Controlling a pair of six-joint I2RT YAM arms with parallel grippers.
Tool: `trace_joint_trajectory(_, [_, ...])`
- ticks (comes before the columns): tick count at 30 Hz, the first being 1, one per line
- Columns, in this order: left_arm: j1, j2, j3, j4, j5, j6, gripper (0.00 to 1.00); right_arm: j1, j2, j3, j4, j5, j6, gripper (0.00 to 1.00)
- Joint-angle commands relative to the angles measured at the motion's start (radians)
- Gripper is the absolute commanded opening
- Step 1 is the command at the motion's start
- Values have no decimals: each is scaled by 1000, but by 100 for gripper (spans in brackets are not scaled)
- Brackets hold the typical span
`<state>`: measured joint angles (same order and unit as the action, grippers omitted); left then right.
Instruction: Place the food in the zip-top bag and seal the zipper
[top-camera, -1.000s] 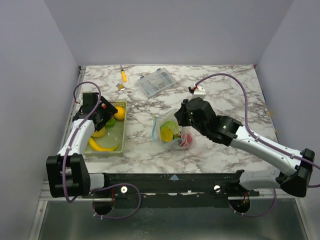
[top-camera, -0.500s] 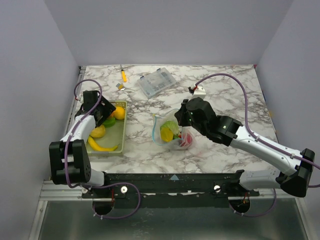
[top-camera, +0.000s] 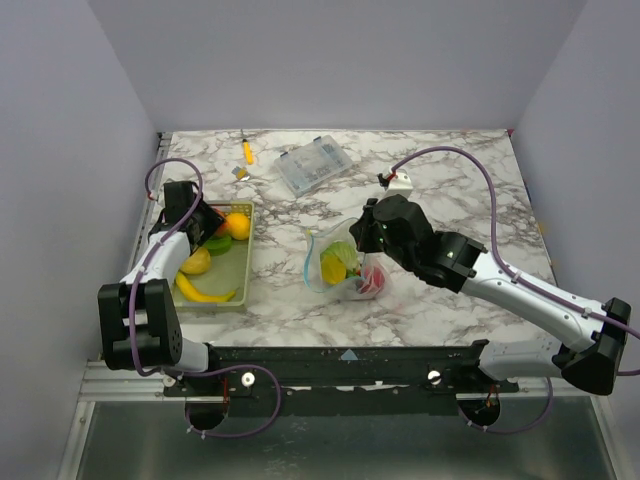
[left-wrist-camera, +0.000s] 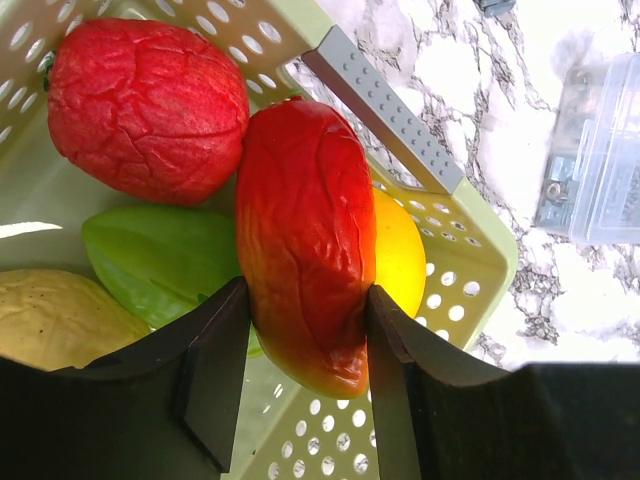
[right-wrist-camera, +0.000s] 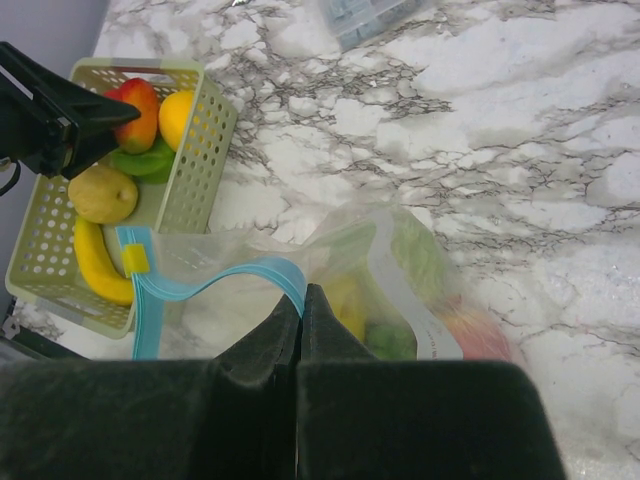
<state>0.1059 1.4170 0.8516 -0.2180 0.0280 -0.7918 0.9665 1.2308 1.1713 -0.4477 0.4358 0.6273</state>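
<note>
My left gripper (left-wrist-camera: 300, 345) is shut on a red-orange toy fruit (left-wrist-camera: 305, 240) over the pale green basket (left-wrist-camera: 455, 215). In the basket lie a wrinkled red fruit (left-wrist-camera: 145, 105), a green pepper, a yellow potato-like piece (left-wrist-camera: 55, 320) and an orange-yellow fruit (left-wrist-camera: 400, 255). My right gripper (right-wrist-camera: 300, 300) is shut on the light blue zipper (right-wrist-camera: 230, 275) of the clear zip-top bag (right-wrist-camera: 400, 270), holding its mouth open; yellow, green and red food lies inside. In the top view the bag (top-camera: 345, 265) lies mid-table, the basket (top-camera: 215, 262) at the left.
A rigid clear compartment box (top-camera: 312, 167) and a small orange-handled tool (top-camera: 247, 151) lie at the back. A small white object (top-camera: 400, 182) sits on the right arm. A banana (top-camera: 205, 293) lies in the basket's near end. The left wall stands close to the basket.
My left gripper has shifted slightly back over the basket's far end, holding the red-orange fruit. The right arm and the bag have barely moved.
</note>
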Motion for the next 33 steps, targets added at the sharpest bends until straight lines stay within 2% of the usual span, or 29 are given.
trace_joint_trajectory(1, [8, -15, -11, 18, 35, 2, 14, -6, -26, 21, 3, 5, -4, 1])
trace_joint_trajectory(5, [6, -49, -21, 3, 21, 1, 8, -5, -21, 22, 6, 1, -4, 1])
trace_joint_trajectory(7, [7, -87, -27, -24, 11, -8, 0, -5, -21, 22, 5, 0, -3, 1])
trace_joint_trajectory(13, [-33, -302, -75, -89, -3, -44, 0, -5, -17, 25, 5, -1, -2, 1])
trace_joint_trajectory(17, [-101, -448, -58, -170, -8, -12, 0, -6, -18, 21, 9, -1, 0, 1])
trace_joint_trajectory(22, [-308, -575, 26, -264, 95, 18, 0, -6, -29, 10, 26, -6, 13, 1])
trace_joint_trajectory(25, [-441, -609, 98, -356, 122, -40, 0, -6, -42, 0, 34, 14, 27, 1])
trace_joint_trajectory(31, [-779, -670, 120, -408, -17, -279, 0, -6, -66, -14, 48, 58, 44, 1])
trace_joint_trajectory(33, [-861, -657, 118, -381, -7, -314, 0, -6, -72, -17, 49, 67, 49, 1])
